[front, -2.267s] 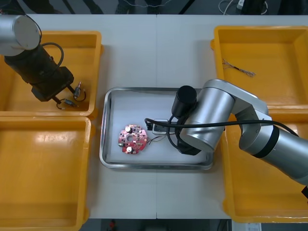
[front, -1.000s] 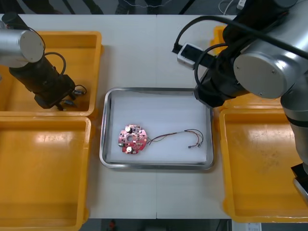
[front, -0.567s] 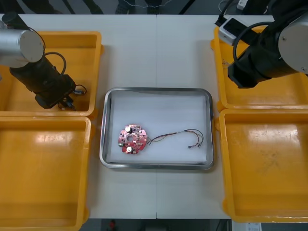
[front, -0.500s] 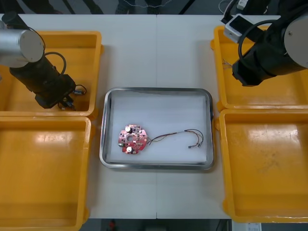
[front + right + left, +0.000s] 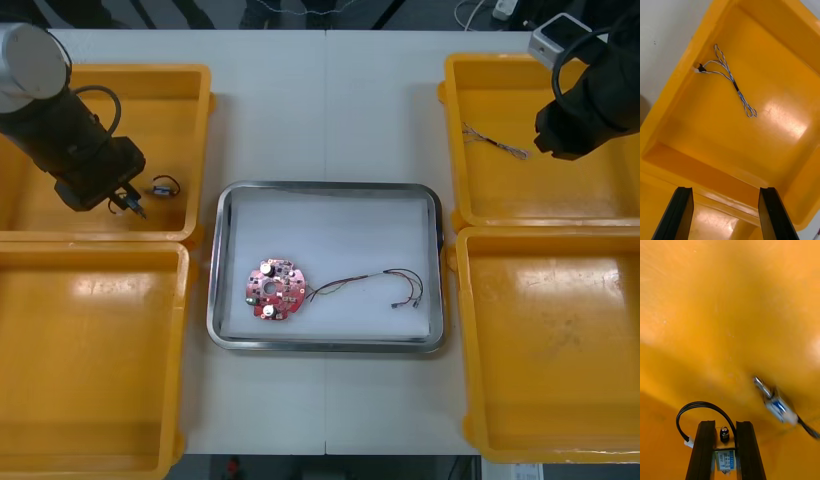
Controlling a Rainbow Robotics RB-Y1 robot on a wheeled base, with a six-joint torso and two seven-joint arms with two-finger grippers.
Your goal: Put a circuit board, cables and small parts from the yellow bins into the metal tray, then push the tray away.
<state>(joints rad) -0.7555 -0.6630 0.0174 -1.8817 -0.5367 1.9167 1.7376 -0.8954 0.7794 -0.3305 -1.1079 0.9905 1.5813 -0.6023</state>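
Desk (image 5: 325, 100): light top, two yellow bins down each side, metal tray (image 5: 325, 186) in the middle. Judged set central so that either arm could reach it.

Far-left bin (image 5: 150, 70): the left hand (image 5: 128, 200) was over its floor, by the corner nearest the tray. Its fingers were closed to a narrow gap, pinching a small part (image 5: 725, 455). A black cable (image 5: 702, 405) looped off that part beside one finger. Judged a pick in hand, the grip only as wide as the part. A second small part (image 5: 163, 187), shiny with a dark lead, lay loose on the bin floor just beside the hand.

Far-right bin (image 5: 540, 58): the right hand (image 5: 725, 191) hung above it, fingers spread wide, holding nothing. Judged readied for the blue-and-white cable (image 5: 732, 80), which lay alone on the floor near the wall on the tray's side, well apart from the fingers.

Near-left bin (image 5: 100, 247) and near-right bin (image 5: 540, 233): bare floors as far as could be seen.

Tray contents: a round red circuit board (image 5: 274, 289) lay flat, left of centre. A thin cable (image 5: 370, 283) trailed from just beside it toward the right wall. No small parts in the tray yet.
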